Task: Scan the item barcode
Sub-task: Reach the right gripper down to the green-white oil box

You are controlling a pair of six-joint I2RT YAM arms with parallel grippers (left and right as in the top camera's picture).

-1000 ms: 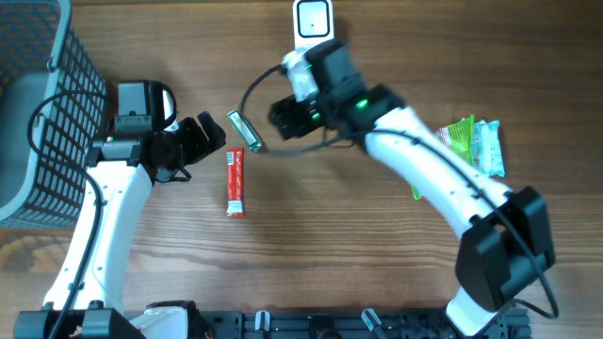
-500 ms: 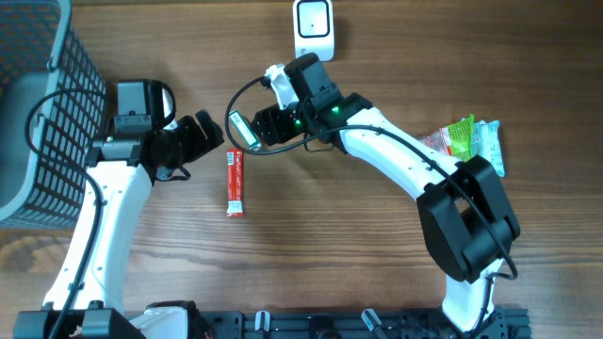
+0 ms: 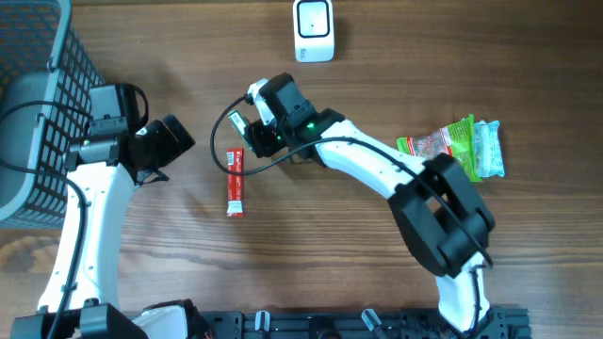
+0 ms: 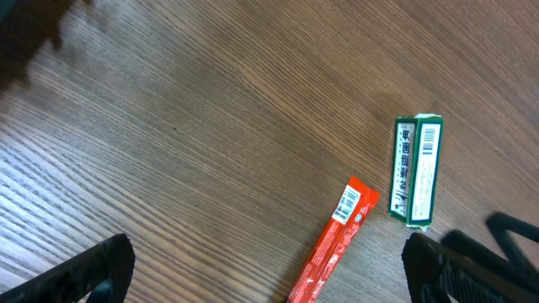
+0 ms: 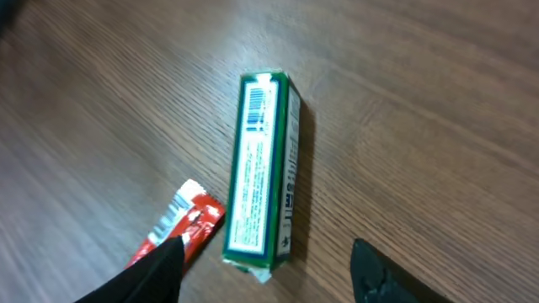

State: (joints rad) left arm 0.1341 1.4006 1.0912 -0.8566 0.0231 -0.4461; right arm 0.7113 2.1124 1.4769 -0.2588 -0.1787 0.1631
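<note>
- You have a slim green pack (image 5: pixel 261 172) lying flat on the wood. Its white label faces up, with the barcode at one end.
- From overhead, a red stick sachet (image 4: pixel 333 244) lies flat just at its 6 o'clock, not touching, barcode up.
- The white scanner (image 3: pixel 313 19) sits well apart at the table's 12 o'clock.

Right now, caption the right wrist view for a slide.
Right gripper poised open above green box, barcode up, red stick beside it.

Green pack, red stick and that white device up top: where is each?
green pack (image 5: pixel 257 168), right wrist view, middle of its white label face.
red stick (image 4: pixel 328 248), left wrist view, mid-wrapper.
white device (image 3: pixel 313 28), overhead view, its centre.
</note>
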